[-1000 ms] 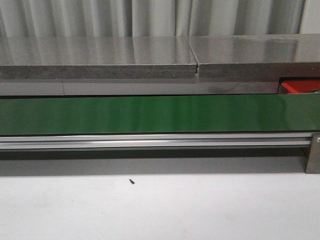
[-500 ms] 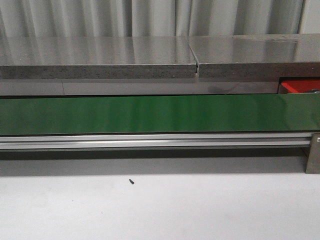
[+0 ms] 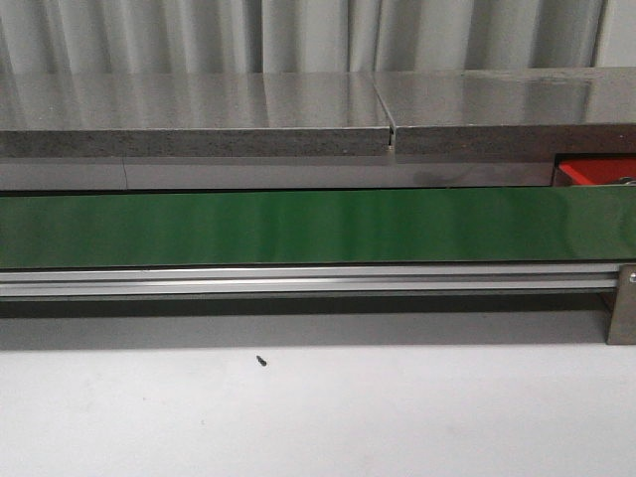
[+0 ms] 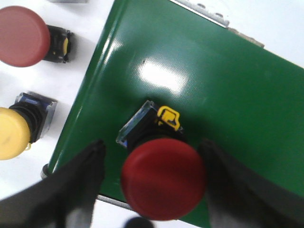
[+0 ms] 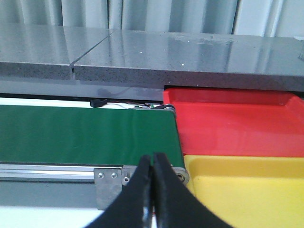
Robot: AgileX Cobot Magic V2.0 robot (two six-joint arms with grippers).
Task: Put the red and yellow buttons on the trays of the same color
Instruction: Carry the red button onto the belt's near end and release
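A red button [image 4: 163,177] sits on the green conveyor belt [image 4: 223,85], near the belt's end and close to its edge, its mushroom cap facing the left wrist camera and its dark base with a yellow clip behind it. The left gripper [image 4: 152,175] hangs over it with its fingers [image 4: 78,183] spread wide, one on each side of the cap and neither touching it, so the button is not gripped. Off the belt, on the white bench [image 4: 90,28], lie a second red button [image 4: 21,35] and a yellow button [image 4: 12,133], one beside the other and well apart from the first.

At the other end of the belt, the right gripper [image 5: 152,190] has its fingers pressed together with nothing between them. Beyond it, a red tray [image 5: 237,123] and a yellow tray [image 5: 247,185] stand side by side, just past the belt's roller. In the front view only a corner of the red tray shows at the right edge, behind the long green belt, with a small dark speck [image 3: 261,362] on the bench in front.
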